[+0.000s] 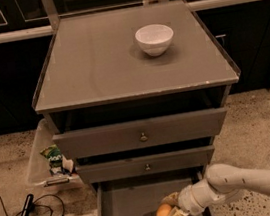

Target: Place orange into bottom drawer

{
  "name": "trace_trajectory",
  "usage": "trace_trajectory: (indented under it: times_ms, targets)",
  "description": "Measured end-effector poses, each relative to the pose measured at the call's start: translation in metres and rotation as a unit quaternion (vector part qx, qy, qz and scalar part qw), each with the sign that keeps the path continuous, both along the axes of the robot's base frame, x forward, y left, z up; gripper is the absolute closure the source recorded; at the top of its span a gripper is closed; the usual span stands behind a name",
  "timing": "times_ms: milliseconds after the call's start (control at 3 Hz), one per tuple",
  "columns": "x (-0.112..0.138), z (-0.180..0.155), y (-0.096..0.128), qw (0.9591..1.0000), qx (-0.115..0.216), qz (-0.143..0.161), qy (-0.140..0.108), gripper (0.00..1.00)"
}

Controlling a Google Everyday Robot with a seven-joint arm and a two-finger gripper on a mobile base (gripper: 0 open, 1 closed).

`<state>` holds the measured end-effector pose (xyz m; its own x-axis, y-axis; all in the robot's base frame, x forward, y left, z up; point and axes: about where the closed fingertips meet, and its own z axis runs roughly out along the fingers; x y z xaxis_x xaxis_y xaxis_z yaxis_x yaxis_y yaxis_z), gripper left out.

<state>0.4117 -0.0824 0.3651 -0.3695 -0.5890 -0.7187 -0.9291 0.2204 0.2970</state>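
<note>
Though round, no long axis, the orange [163, 212] apparently clasped in the jaws of the gripper [169, 210] over the bottom drawer [124, 208]

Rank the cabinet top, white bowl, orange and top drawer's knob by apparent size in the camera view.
Largest to smallest:
1. cabinet top
2. white bowl
3. orange, held by the gripper over the bottom drawer
4. top drawer's knob

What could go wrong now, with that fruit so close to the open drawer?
The end effector holds the small round orange fruit just above the wide grey bottom drawer, toward its right wall. Released there, the fruit might roll around on the flat floor. Lifting out, the arm could bump the grey knobbed drawer above.
</note>
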Motion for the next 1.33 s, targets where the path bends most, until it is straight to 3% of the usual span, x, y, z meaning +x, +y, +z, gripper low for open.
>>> trace_trajectory:
  times_ms: [333, 667, 1000, 1333]
  targets:
    - [0.018, -0.024, -0.013, 0.9993, -0.007, -0.033, -0.017, 1.00]
    - [0.048, -0.058, -0.040, 0.9960, -0.006, -0.067, -0.059, 1.00]
    - [0.077, -0.083, -0.066, 0.9891, 0.008, -0.093, -0.114, 1.00]
    - [0.105, -0.104, -0.076, 0.9816, 0.022, -0.099, -0.162, 1.00]
